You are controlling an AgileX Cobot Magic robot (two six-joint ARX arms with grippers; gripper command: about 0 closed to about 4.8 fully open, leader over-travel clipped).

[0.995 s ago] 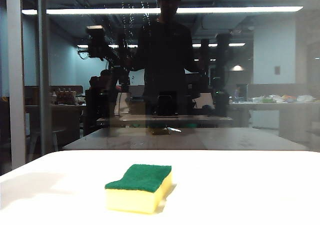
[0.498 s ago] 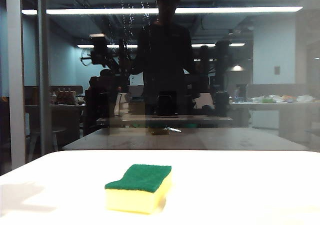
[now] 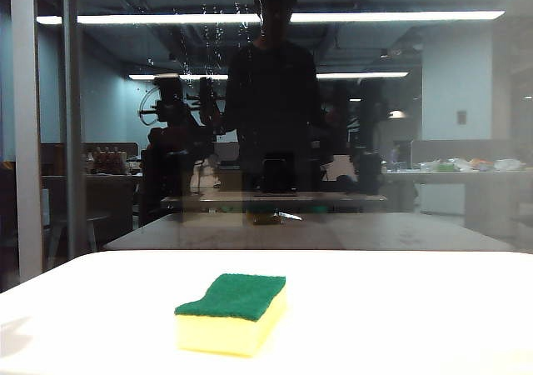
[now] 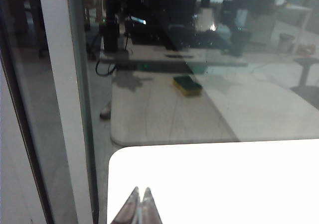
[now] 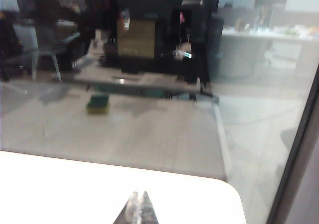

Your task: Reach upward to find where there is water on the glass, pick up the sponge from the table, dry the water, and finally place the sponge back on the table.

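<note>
The yellow sponge [image 3: 233,315], green layer up, lies on the white table [image 3: 416,308] near its front, touched by nothing. Behind the table stands the dark glass [image 3: 433,142]. Tiny droplets and thin streaks of water [image 3: 218,27] glint high on the pane, left of the middle. My left gripper [image 4: 141,188] is shut and empty above the table's left corner [image 4: 224,184], facing the glass. Shut and empty too, my right gripper [image 5: 139,193] hangs over the table's right corner [image 5: 75,184]. The exterior view shows neither gripper itself, only the arms' dark mirrored images.
A pale grey frame bar [image 3: 25,125] runs up the pane's left side and also shows in the left wrist view [image 4: 65,109]. Another frame edge [image 5: 299,159] stands at the right. The pane mirrors a brown tabletop, a faint sponge image and a standing person.
The arms' mirrored images in the glass have sunk lower, and the shadow on the table's left corner has shrunk. The sponge has not moved.
</note>
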